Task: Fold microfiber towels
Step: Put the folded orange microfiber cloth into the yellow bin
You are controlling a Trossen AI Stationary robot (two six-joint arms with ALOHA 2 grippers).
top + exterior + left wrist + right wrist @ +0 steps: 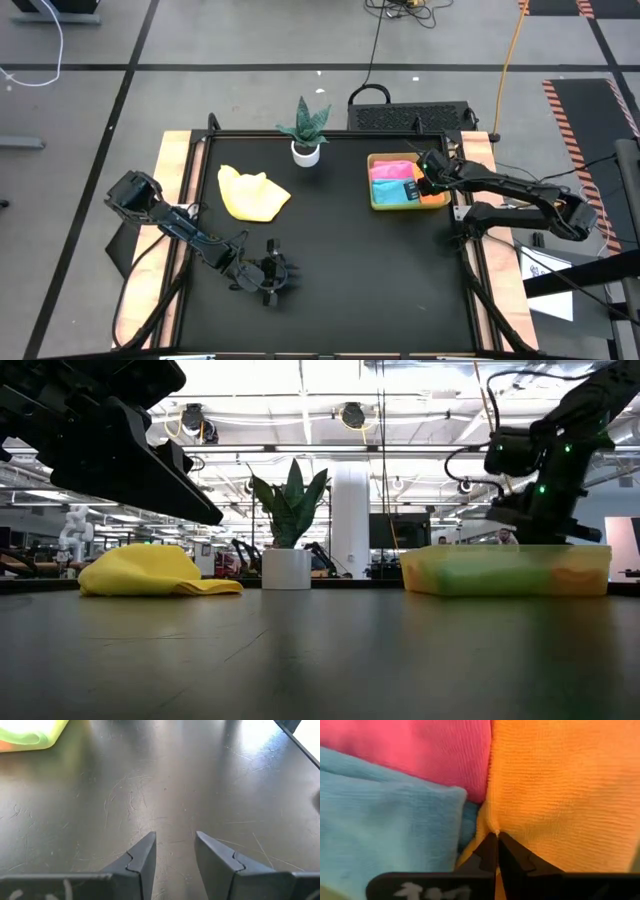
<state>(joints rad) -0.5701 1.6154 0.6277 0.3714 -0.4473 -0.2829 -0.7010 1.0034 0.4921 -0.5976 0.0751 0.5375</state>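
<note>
Pinching the orange towel [560, 790], the right hand [496, 840] shows closest in its wrist view.

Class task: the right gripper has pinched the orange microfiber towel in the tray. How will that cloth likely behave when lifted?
Probably floppy: the right gripper is shut on a small fold of the orange microfiber towel, so the rest should drape and hang. Likely light, being thin soft cloth. Its nap may drag on the neighbouring pink microfiber towel and light blue microfiber towel, which press against it in the yellow-green plastic tray.
</note>
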